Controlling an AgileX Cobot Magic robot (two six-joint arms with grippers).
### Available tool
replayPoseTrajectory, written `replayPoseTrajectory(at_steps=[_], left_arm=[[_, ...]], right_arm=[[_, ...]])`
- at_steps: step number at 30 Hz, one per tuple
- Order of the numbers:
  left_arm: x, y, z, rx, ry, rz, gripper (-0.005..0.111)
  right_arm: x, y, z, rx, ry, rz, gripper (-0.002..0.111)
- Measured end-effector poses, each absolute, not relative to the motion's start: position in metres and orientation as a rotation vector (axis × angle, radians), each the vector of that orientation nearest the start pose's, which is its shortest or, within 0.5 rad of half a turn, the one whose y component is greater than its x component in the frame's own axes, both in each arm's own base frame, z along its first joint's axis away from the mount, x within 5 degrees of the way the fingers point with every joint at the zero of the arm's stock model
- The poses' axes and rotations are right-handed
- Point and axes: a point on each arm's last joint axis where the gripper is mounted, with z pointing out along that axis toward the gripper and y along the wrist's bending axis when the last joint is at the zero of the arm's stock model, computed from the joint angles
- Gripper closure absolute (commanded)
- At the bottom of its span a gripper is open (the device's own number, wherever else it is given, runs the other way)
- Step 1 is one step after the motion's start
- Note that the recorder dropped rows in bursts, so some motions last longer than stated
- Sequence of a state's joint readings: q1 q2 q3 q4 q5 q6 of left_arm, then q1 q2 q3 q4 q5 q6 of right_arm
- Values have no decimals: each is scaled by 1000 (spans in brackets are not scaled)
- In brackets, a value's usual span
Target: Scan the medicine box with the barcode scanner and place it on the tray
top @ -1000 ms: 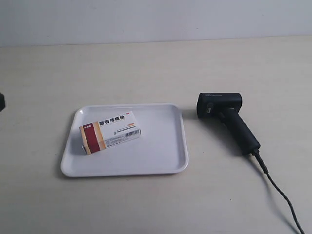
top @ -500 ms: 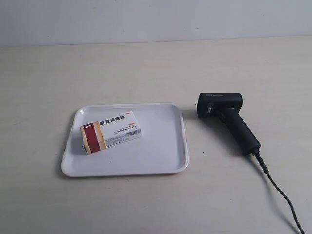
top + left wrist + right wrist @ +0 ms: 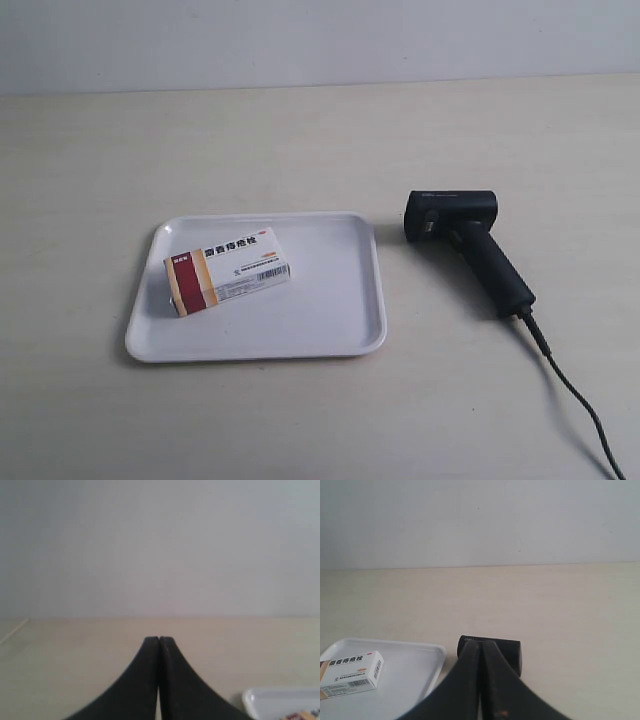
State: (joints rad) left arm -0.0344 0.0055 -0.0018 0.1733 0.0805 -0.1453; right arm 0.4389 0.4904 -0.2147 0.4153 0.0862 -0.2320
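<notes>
The medicine box (image 3: pixel 228 269) lies flat on the white tray (image 3: pixel 330 325), in its left half, red and tan band toward the tray's left rim. The black barcode scanner (image 3: pixel 468 247) lies on the table to the right of the tray, cable trailing to the lower right. Neither arm shows in the exterior view. My left gripper (image 3: pixel 159 639) is shut and empty, with the tray's corner (image 3: pixel 260 700) beside it. My right gripper (image 3: pixel 481 642) is shut and empty, in front of the scanner's head (image 3: pixel 512 650); the box (image 3: pixel 351 675) and tray (image 3: pixel 420 670) lie off to one side.
The pale table (image 3: pixel 300 140) stretches back to a grey wall. The scanner's black cable (image 3: pixel 575 400) runs across the table to the picture's lower right corner.
A dark part at the exterior view's left edge a second ago has gone out of view. Box, tray and scanner have not moved.
</notes>
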Motion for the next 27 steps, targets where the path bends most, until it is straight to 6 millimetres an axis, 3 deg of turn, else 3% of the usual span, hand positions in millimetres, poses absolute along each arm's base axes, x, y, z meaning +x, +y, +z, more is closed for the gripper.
replayPoseTrajectory(at_steps=[5,27], left_arm=[[56,0,193,33,1703,6,105],[56,0,191,41,1726,12,105]], right_arm=[[96,48,241,-263,1845,465,108],[96,48,241,-263,1845,465,108]])
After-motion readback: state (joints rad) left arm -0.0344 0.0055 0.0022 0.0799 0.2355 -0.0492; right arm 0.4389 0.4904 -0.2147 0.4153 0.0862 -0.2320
